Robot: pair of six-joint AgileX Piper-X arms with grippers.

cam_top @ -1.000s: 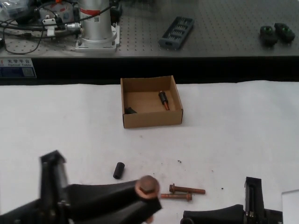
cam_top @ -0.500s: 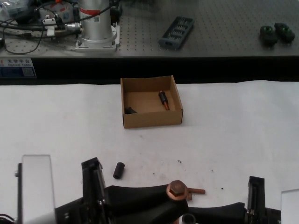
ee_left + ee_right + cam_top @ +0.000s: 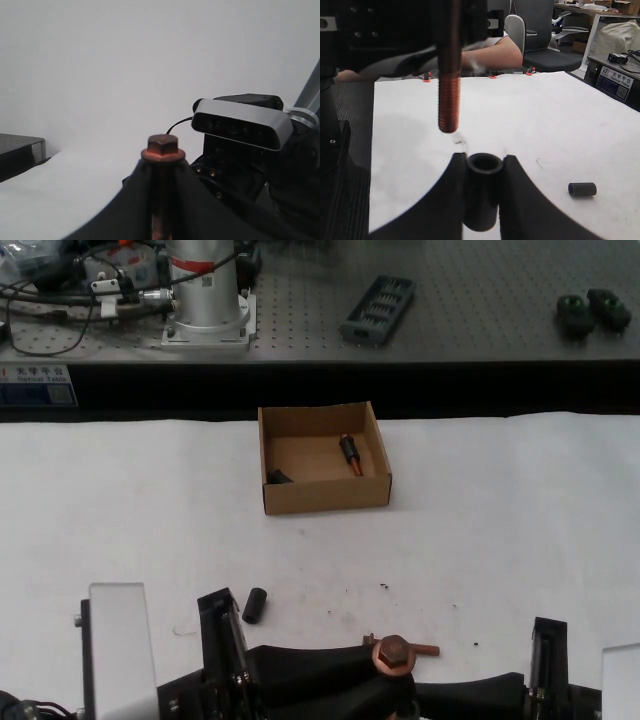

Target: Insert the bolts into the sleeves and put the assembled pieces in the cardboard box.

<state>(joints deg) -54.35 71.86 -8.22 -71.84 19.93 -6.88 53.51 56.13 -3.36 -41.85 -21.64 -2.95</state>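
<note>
My left gripper (image 3: 162, 170) is shut on a copper bolt (image 3: 162, 150), held upright with its hex head (image 3: 390, 652) on top. My right gripper (image 3: 483, 167) is shut on a black sleeve (image 3: 482, 192), its bore facing up. The bolt's threaded end (image 3: 449, 107) hangs a little above the sleeve and slightly to one side of its bore. A loose black sleeve (image 3: 254, 604) lies on the white sheet, and a loose copper bolt (image 3: 422, 648) shows partly behind the held one. The cardboard box (image 3: 325, 502) holds an assembled piece (image 3: 350, 453) and a dark piece (image 3: 278, 477).
The white sheet (image 3: 520, 520) ends at a dark perforated bench behind the box, carrying a metal post (image 3: 205, 290), a black rack (image 3: 378, 308) and cables. The right arm's camera housing (image 3: 240, 125) sits well back from the bolt, off to the right.
My left arm has carried the bolt to the right, ending above the sleeve in my right gripper. The right arm has hardly moved.
</note>
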